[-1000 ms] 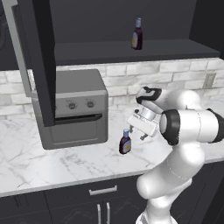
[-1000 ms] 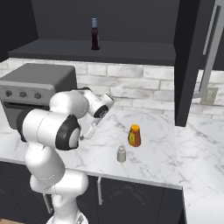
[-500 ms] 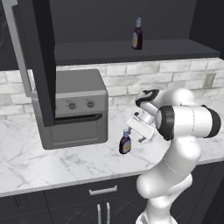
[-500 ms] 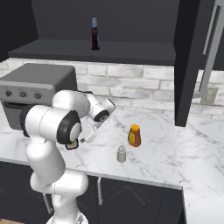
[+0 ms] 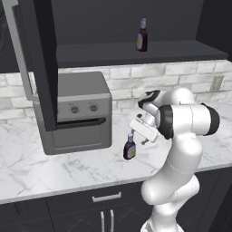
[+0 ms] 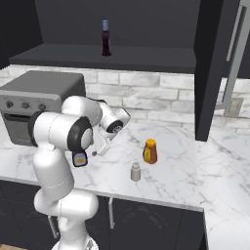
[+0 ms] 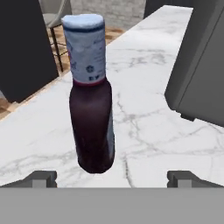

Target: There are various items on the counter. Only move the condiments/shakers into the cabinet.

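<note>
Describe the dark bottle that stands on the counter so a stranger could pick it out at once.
Start at the grey toaster oven on the white marble counter. Just to its right, near the front edge, stands a small dark brown bottle with a pale blue cap and a yellow label, right before the open gripper. Its twin stands up on the cabinet shelf; the orange container and the tiny shaker are paler.

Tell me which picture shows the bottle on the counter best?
The hand view: the dark bottle stands big, pale blue cap clear. The left base view shows it small by the gripper; the right base view mostly hides it behind the arm.
</note>
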